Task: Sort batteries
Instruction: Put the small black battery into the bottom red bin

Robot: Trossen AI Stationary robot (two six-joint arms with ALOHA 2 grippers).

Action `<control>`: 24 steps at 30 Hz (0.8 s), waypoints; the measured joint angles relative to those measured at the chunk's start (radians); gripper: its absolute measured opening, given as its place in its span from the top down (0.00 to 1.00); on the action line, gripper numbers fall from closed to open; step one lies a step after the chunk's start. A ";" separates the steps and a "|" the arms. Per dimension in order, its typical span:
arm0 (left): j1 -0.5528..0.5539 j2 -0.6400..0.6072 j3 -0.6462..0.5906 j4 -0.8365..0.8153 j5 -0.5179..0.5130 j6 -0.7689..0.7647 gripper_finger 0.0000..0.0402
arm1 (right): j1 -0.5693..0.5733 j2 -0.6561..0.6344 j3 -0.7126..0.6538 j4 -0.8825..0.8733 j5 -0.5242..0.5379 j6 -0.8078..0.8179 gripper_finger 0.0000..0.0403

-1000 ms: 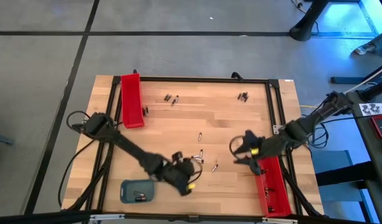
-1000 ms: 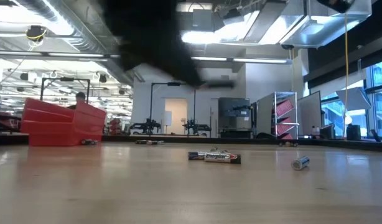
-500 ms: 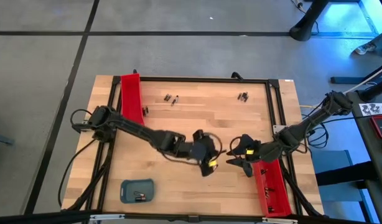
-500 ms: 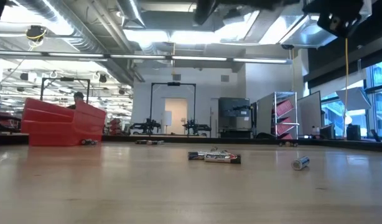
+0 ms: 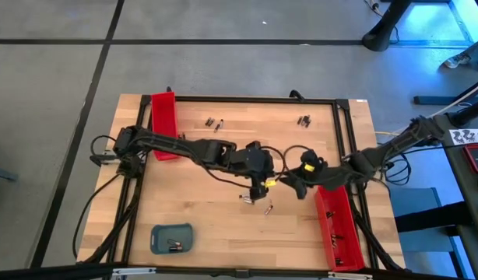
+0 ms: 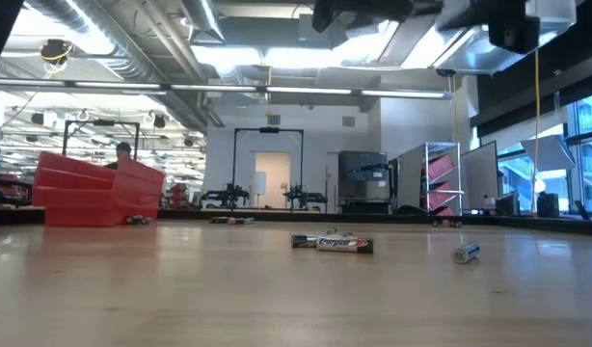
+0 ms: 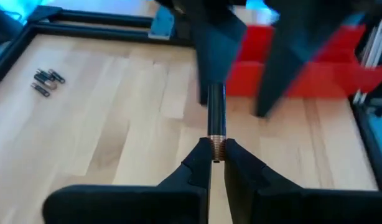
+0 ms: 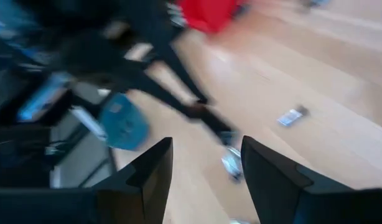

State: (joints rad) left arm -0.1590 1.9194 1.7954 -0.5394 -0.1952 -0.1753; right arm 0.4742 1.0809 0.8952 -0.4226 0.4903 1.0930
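batteries (image 5: 252, 197) lie scattered on the wooden bench (image 5: 223, 225): tiny slim cylinders, silvery to dark. a small cluster sits at the bench's middle, two small groups near the far edge (image 5: 214, 123), and a few rest in the blue-grey tray (image 5: 171, 238) by the near edge. the left claw (image 7: 216, 154), over the bench's middle, is clamped on one battery (image 7: 216, 117), a dark cell with a coppery, ribbed end pinched between the fingertips. the right claw (image 8: 203, 163) hovers just beside it with its fingers apart, holding nothing. one long red tray (image 5: 164, 124) sits at the bench's left, another red tray (image 5: 340, 229) at its right.
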 joint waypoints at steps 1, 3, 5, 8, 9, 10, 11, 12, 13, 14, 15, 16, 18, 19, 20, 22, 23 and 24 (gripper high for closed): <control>0.002 0.000 0.000 -0.010 0.009 0.013 0.96 | -0.018 0.000 0.008 -0.051 -0.025 0.028 0.53; 0.005 0.000 0.000 -0.023 0.020 0.036 0.97 | -0.050 0.000 0.012 -0.102 -0.076 0.060 0.53; 0.006 0.000 0.000 -0.031 0.034 0.062 0.97 | -0.075 0.000 0.012 -0.097 -0.122 0.051 0.53; 0.005 0.000 0.000 -0.028 0.038 0.106 0.97 | -0.110 0.000 0.013 -0.036 -0.222 -0.005 0.53; 0.005 0.000 0.000 -0.027 0.039 0.111 0.96 | -0.121 0.000 0.014 -0.016 -0.249 -0.030 0.53; 0.004 0.000 0.000 -0.028 0.039 0.116 0.96 | -0.129 0.000 0.014 -0.001 -0.266 -0.053 0.53; 0.004 0.000 0.000 -0.027 0.040 0.125 0.96 | -0.135 0.000 0.014 0.011 -0.276 -0.080 0.53; 0.004 0.000 0.000 -0.026 0.040 0.128 0.96 | -0.142 0.000 0.014 0.023 -0.283 -0.103 0.54; 0.004 0.000 0.000 -0.026 0.040 0.129 0.96 | -0.151 0.000 0.014 0.032 -0.294 -0.118 0.55; 0.004 0.000 0.000 -0.026 0.039 0.127 0.97 | -0.162 0.000 0.014 0.040 -0.315 -0.129 0.57; 0.005 0.000 0.000 -0.026 0.039 0.124 0.97 | -0.173 0.000 0.014 0.045 -0.341 -0.134 0.58; 0.005 0.000 0.000 -0.026 0.039 0.119 0.97 | -0.184 0.000 0.014 0.045 -0.367 -0.138 0.60; 0.005 0.000 0.000 -0.025 0.039 0.116 0.97 | -0.201 0.003 0.014 0.043 -0.405 -0.156 0.63; 0.005 0.000 0.000 -0.025 0.039 0.116 0.96 | -0.208 0.003 0.014 0.044 -0.419 -0.162 0.65; 0.005 0.000 0.000 -0.024 0.039 0.116 0.96 | -0.215 0.003 0.014 0.044 -0.432 -0.168 0.67; 0.005 0.000 0.000 -0.025 0.039 0.116 0.95 | -0.229 0.003 0.014 0.058 -0.460 -0.187 0.71; 0.005 0.000 0.000 -0.025 0.039 0.116 0.95 | -0.233 0.003 0.014 0.066 -0.462 -0.198 0.72; 0.005 0.000 0.000 -0.025 0.038 0.116 0.96 | -0.235 0.003 0.014 0.068 -0.465 -0.205 0.74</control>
State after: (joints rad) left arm -0.1543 1.9194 1.7954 -0.5640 -0.1569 -0.0594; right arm 0.2394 1.0843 0.9092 -0.3550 0.0252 0.8881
